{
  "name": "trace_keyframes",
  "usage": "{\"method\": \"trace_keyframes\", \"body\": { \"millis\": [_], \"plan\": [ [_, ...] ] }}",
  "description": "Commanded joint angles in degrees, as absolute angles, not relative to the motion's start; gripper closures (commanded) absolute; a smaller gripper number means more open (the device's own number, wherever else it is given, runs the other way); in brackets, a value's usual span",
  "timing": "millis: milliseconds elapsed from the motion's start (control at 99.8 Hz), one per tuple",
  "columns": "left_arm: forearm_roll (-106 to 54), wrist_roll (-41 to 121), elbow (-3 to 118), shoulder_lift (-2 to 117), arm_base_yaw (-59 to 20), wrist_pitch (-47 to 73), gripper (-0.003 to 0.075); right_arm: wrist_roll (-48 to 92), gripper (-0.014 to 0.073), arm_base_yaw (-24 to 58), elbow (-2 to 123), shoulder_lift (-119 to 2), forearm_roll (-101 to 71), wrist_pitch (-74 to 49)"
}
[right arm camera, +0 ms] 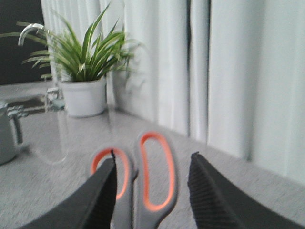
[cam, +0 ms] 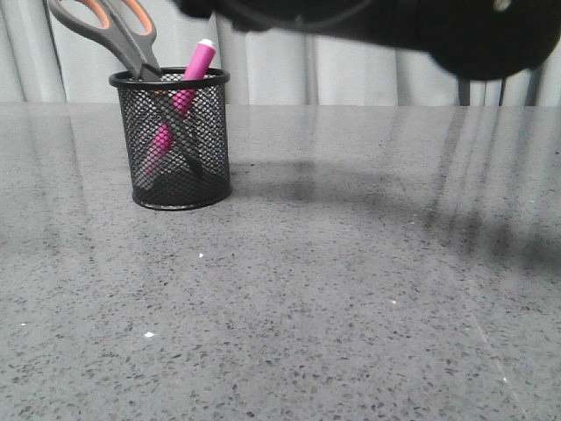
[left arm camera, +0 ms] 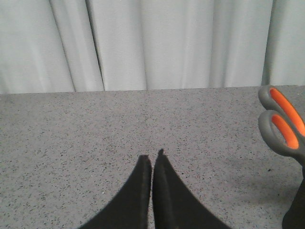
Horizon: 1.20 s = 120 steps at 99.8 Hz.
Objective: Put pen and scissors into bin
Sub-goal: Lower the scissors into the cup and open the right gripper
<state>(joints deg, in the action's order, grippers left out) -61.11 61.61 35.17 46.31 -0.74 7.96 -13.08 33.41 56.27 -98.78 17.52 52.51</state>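
Front view: the bin [cam: 181,140] is shown standing upright on the grey speckled table [cam: 351,289], at the left of the view. 2 items are held inside it. The scissors [cam: 118,35] are set blades down, the dark blades being visible through the mesh, with the orange-lined handles projecting above the rim and leaning toward the left. The pen [cam: 186,92] is seen leaning the opposite way, its white tip raised above the rim on the right side, so that the 2 items cross inside the mesh. A dark part of an arm [cam: 421,26] is seen across the top of the view, above and to the right of the bin and apart from it; its shadow is cast on the table.

Left wrist view: the left pincer [left arm camera: 152,164] is shown with its 2 fingers pressed together, nothing being held between them. It is positioned over bare table, with the scissors handles visible at the edge of the view, well apart from the fingertips.

Right wrist view: the right pincer [right arm camera: 151,164] is shown partly open, with nothing gripped. The scissors handles appear beyond the gap between the fingers; whether either finger touches them cannot be told. A potted plant [right arm camera: 86,67] and white curtains [right arm camera: 228,71] are seen in the background.
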Motion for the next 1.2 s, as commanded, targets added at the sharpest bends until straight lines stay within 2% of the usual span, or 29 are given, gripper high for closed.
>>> {"method": "trace_keyframes", "body": {
  "millis": [0,90,211,311,551,832,1063,1193],
  "plan": [
    [-61.94,60.90,36.81,45.69,-0.64,5.67,0.0741,-12.68,0.0302,31.35,56.45,-93.05,16.83,57.68],
    [-61.94,60.90,36.81,45.69,-0.64,5.67,0.0742,-12.68,0.0380,29.00,54.14,-89.22,16.60,57.29],
    [-61.94,60.90,36.81,45.69,-0.64,5.67,0.0742,-12.68,0.0561,25.36,50.00,-83.02,16.60,54.06],
    [-61.94,60.90,36.81,45.56,-0.64,5.67,0.0742,-12.68,0.0669,22.04,45.68,-76.90,16.30,51.45],
    [-61.94,60.90,35.58,43.07,-0.64,5.80,0.0742,-12.68,0.0669,14.16,35.01,-61.97,14.07,46.65],
    [-62.05,61.24,26.86,30.77,-0.64,3.02,0.0742,-12.68,0.0669,2.30,19.32,-40.78,13.80,40.12],
    [-63.81,61.24,16.57,16.63,-0.64,2.47,0.0742,-12.68,0.0669,-0.12,6.53,-25.62,13.52,39.86],
    [-68.45,61.24,14.66,10.05,-0.64,1.73,0.0742,-12.68,0.0669,-0.12,2.23,-19.96,10.84,35.97]
  ]
}}
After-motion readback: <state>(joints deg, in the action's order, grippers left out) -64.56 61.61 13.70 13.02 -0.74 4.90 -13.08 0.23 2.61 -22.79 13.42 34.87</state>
